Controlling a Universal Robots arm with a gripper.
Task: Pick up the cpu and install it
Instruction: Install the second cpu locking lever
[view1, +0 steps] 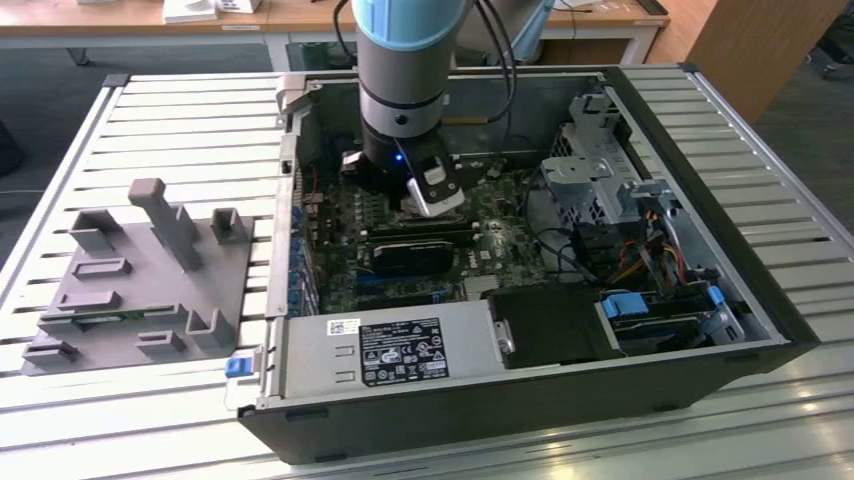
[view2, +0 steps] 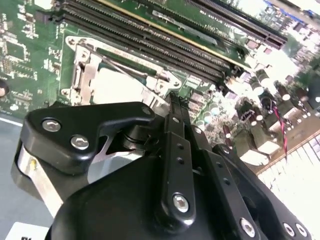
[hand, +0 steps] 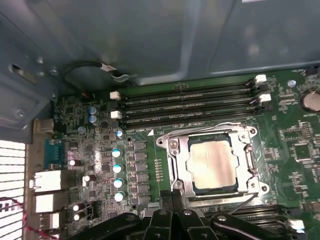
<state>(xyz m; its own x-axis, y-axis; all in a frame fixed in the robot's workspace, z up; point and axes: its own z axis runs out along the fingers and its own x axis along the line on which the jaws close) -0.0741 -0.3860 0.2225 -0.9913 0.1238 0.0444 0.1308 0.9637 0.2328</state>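
The cpu (hand: 212, 163) lies flat inside the metal-framed socket (hand: 176, 165) on the green motherboard (hand: 295, 130), beside the long memory slots (hand: 187, 102), in the first wrist view. The hand (hand: 172, 196) hovers just at the socket's near edge, fingers apparently drawn together and holding nothing. In the exterior view it reaches down into the open computer case (view1: 747, 300) on the slatted surface (view1: 174, 120), near the grey tray (view1: 140, 290).

Arm (view1: 400, 70) upright, end effector (view1: 434, 195) lowered
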